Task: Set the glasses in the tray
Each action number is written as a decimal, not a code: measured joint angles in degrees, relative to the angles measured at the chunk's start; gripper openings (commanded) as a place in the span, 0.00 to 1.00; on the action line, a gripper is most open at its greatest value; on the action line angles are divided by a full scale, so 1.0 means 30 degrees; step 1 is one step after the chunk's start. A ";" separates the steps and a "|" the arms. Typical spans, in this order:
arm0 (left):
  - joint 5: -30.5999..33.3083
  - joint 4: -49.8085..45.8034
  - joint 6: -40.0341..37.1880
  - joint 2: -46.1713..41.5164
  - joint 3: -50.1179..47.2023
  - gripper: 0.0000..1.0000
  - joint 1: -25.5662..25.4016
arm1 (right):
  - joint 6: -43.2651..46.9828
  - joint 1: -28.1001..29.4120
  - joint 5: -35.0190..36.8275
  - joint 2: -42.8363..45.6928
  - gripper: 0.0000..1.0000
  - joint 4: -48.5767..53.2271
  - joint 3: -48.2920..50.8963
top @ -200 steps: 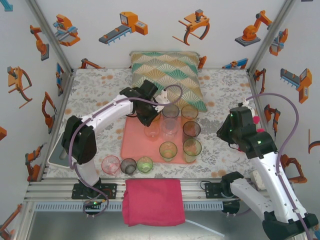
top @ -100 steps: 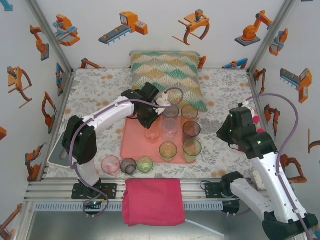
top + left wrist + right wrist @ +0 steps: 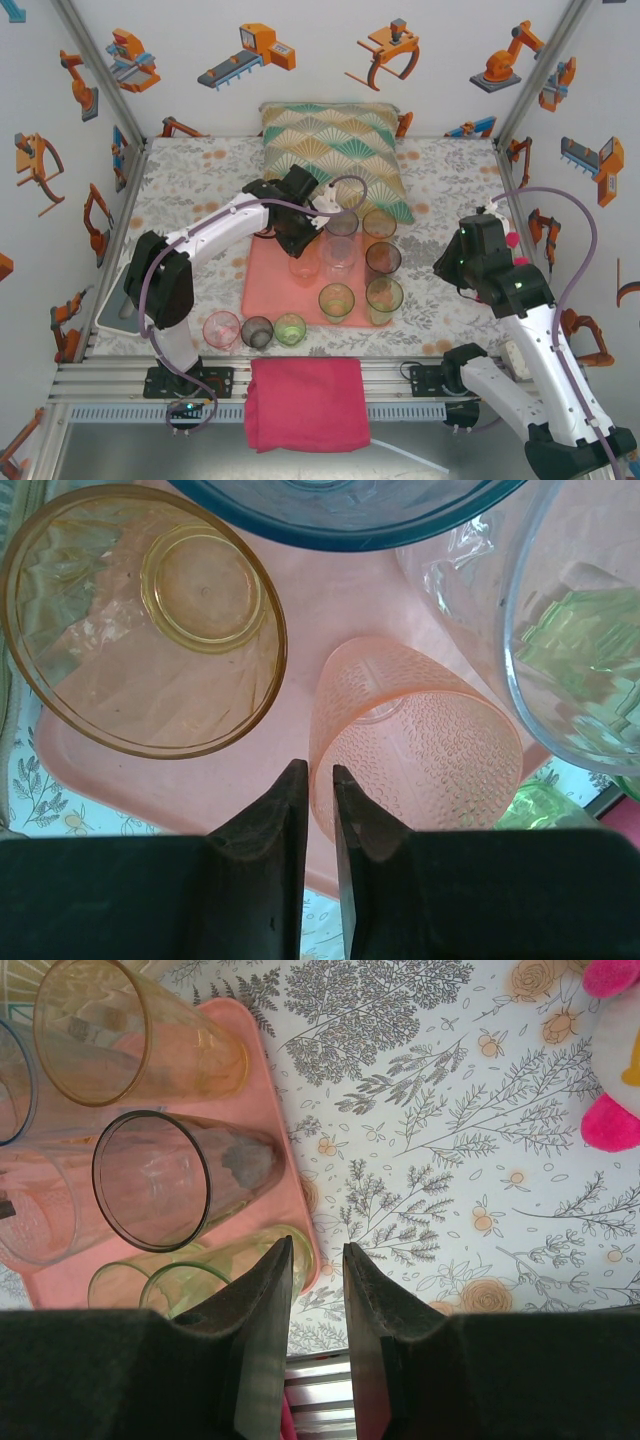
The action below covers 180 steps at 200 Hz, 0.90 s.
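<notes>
From above, the left gripper (image 3: 303,243) is over the tray (image 3: 262,292), apparently setting down a pink glass (image 3: 303,266). Three glasses (image 3: 257,331) stand off it in front, so next: let go, lift clear. Left wrist: jaws a slit apart astride that glass's rim; clamped or not, I cannot tell. Right wrist: right gripper (image 3: 317,1245) empty, jaws apart, beside the tray.

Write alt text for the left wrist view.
Left gripper, jaws a narrow gap apart, at the near rim of a dimpled pink glass standing on the salmon tray. An amber glass stands frame-left, a clear glass frame-right, a blue-rimmed glass beyond.
</notes>
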State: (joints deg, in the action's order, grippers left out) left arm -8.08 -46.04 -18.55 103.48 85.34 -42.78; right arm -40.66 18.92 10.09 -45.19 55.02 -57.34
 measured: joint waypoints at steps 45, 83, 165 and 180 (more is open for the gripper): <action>0.0073 -0.0007 0.0000 0.0000 -0.0138 0.30 -0.0015 | 0.0000 0.0000 0.0000 0.0000 0.30 0.0000 0.0000; 0.0204 -0.0022 0.0000 0.0000 -0.0138 0.36 -0.0015 | 0.0000 0.0000 0.0000 0.0000 0.30 0.0000 0.0000; 0.0357 -0.0678 0.0000 -0.0787 -0.0138 0.47 -0.0015 | 0.0000 0.0000 0.0000 0.0000 0.30 -0.0007 0.0000; 0.0350 -0.0801 0.0007 -0.1137 -0.0138 0.48 -0.0015 | 0.0000 0.0000 0.0000 0.0000 0.30 -0.0007 0.0000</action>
State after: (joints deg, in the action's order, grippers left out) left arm -7.03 -48.45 -18.52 100.07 84.93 -42.83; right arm -40.66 18.92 10.09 -45.19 55.00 -57.34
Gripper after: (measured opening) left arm 0.469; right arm 0.297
